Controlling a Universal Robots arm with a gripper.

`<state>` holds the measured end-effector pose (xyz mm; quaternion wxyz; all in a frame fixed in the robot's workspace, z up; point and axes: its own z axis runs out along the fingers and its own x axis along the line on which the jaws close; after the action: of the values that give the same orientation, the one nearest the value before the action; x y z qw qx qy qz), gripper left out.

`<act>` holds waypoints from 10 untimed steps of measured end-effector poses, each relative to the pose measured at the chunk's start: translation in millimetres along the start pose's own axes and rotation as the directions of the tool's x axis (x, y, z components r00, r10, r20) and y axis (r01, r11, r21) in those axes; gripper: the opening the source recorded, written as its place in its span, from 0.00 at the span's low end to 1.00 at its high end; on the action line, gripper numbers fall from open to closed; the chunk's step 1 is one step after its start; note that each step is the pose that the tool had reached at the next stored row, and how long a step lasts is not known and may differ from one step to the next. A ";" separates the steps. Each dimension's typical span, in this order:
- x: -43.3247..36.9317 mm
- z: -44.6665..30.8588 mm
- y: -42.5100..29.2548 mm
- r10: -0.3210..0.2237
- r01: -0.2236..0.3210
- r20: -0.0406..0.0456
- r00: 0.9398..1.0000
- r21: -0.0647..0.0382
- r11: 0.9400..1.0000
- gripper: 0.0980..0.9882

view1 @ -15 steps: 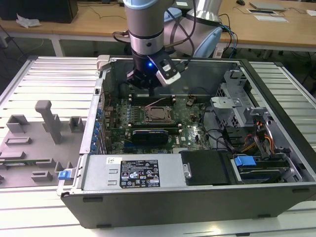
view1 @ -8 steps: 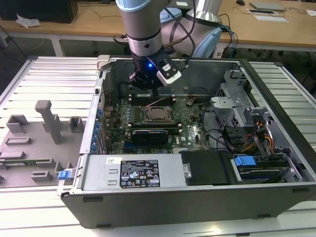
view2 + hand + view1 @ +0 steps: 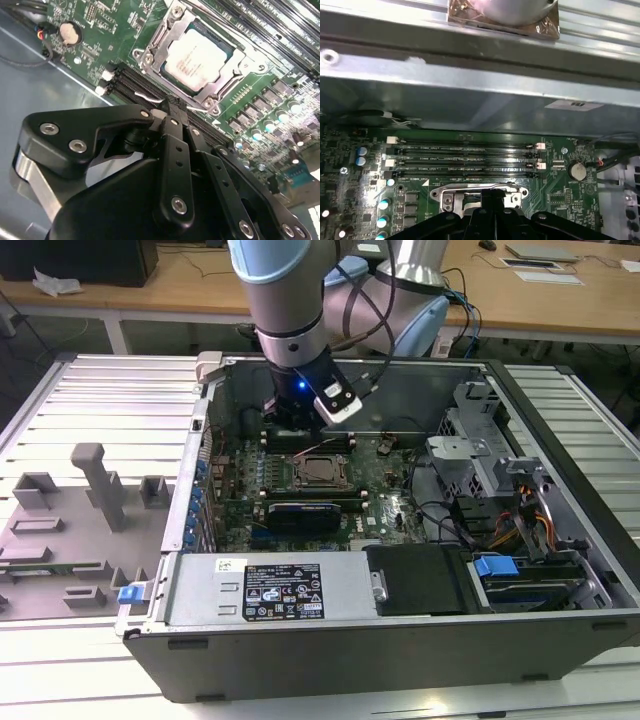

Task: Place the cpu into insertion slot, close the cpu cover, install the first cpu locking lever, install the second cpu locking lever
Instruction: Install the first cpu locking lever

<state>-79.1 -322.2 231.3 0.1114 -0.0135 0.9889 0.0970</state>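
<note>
My one gripper (image 3: 172,106) has its two black fingers pressed together, tips at the thin wire lever (image 3: 147,96) by the socket's edge; I cannot tell whether they pinch it. In the exterior view the single cpu (image 3: 320,471) lies at five o'clock from the gripper, just beside it. It is seated in the insertion slot (image 3: 145,57) under the one closed cpu cover (image 3: 220,85), a silvery frame. Eight long black memory slots (image 3: 465,155) and one coin cell (image 3: 577,171) sit on the green board (image 3: 385,475) inside the grey metal case (image 3: 350,640).

Setting: robotics lab bench. Open computer case (image 3: 400,640) sits on slatted aluminium table (image 3: 110,390); grey fixture blocks (image 3: 100,485) beside it; robot arm (image 3: 285,290) overhead; wooden desks (image 3: 560,310) behind.
</note>
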 end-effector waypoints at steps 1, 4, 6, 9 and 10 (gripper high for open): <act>-0.2 2.0 -0.3 0.005 -0.005 0.001 1.000 0.001 1.000 0.01; -3.5 7.8 -0.9 0.022 -0.022 0.004 1.000 0.005 1.000 0.01; -4.3 10.3 0.9 0.030 -0.030 0.006 1.000 0.007 1.000 0.01; -5.7 12.9 5.2 0.036 -0.036 0.007 0.999 0.010 0.999 0.01; -6.3 13.6 6.6 0.037 -0.037 0.007 0.999 0.012 0.999 0.01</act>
<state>-70.3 -313.0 220.9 0.1132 0.0058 0.9892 0.0931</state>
